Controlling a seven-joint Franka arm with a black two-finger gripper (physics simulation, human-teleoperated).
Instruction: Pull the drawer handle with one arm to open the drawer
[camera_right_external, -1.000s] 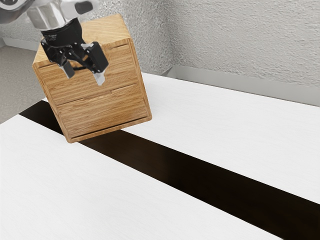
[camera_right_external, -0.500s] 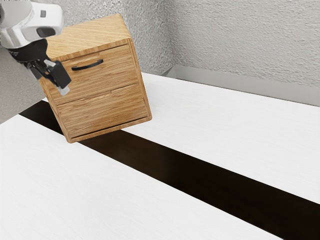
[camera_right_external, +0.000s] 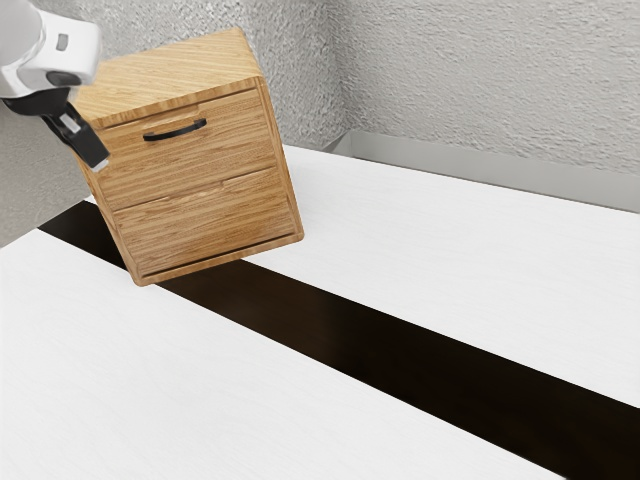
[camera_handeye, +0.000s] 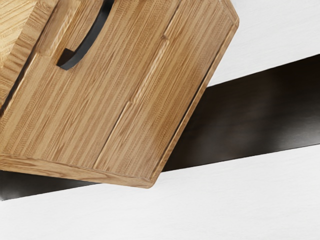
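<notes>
In the exterior view, the white arm (camera_right_external: 40, 55) enters at the far upper left. Its black gripper (camera_right_external: 88, 147) hangs by the upper left corner of a wooden cabinet (camera_right_external: 160, 75), to the exterior view's left of the handle and apart from it. Whether the gripper is open or closed cannot be told, nor whether it touches the wood.

The cabinet stands tilted on a white table (camera_right_external: 450, 230), at the far end of a black stripe (camera_right_external: 400, 370) that runs across the tabletop. It has two drawers. The upper drawer (camera_right_external: 215, 150) carries a curved black handle (camera_right_external: 175, 129) and sits flush with the frame, shut. The lower drawer (camera_right_external: 205, 215) has a plain front. A grey textured wall (camera_right_external: 480, 70) rises behind, to the exterior view's right.

The wrist view gives the cabinet front (camera_handeye: 125, 100) from close by. One end of the handle (camera_handeye: 82, 42) stands off the wood grain, and the seam between the two drawer fronts shows. Beyond the cabinet's corner lie the black stripe (camera_handeye: 250, 115) and the white tabletop (camera_handeye: 225, 200).
</notes>
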